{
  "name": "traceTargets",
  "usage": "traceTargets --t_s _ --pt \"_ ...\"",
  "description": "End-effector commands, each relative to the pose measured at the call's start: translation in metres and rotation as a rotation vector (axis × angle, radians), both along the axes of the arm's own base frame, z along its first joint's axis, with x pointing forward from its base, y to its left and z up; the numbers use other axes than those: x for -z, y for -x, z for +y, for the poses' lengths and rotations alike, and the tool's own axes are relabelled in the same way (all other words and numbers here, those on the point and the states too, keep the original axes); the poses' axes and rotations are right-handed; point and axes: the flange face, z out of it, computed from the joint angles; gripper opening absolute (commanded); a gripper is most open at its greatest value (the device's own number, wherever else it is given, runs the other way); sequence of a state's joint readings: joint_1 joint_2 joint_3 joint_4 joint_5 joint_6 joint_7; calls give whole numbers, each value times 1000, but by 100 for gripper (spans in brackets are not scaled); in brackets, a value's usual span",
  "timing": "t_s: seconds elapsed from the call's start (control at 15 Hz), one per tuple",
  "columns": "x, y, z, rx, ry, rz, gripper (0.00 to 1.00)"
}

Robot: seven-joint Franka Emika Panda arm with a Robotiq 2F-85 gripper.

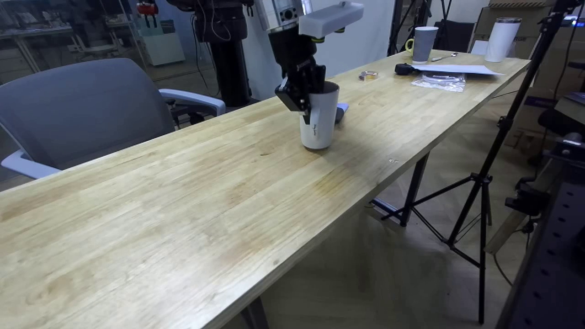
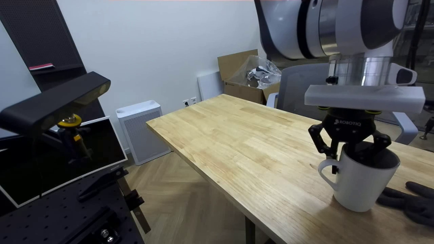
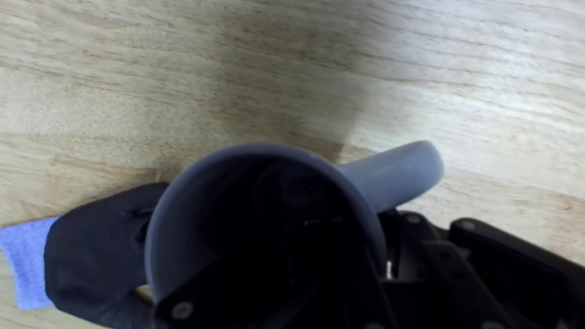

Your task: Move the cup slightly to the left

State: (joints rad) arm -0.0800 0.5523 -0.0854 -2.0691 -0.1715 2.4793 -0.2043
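My fingers [image 2: 334, 168] pinch the cup [image 2: 362, 189], one inside its wall, one outside near the handle [image 3: 402, 171], its body to their right in both exterior views.

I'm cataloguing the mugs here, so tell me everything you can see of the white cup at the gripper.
The cup looks ceramic: white outside, dark inside, with a loop handle and small dark lettering. It is roughly upright, on or just above the table, beside a dark glove. The gripper straddles its wall, one finger outside near the handle, one inside; whether they squeeze it isn't clear.
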Motion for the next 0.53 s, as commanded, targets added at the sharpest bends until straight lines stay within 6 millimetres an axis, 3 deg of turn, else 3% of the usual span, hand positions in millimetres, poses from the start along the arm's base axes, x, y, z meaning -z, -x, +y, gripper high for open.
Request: traceTargets --t_s 0.0,0.47 --pt "-39 -20 4 18 0 -35 4" --pt "-87 -39 11 17 -9 -105 4"
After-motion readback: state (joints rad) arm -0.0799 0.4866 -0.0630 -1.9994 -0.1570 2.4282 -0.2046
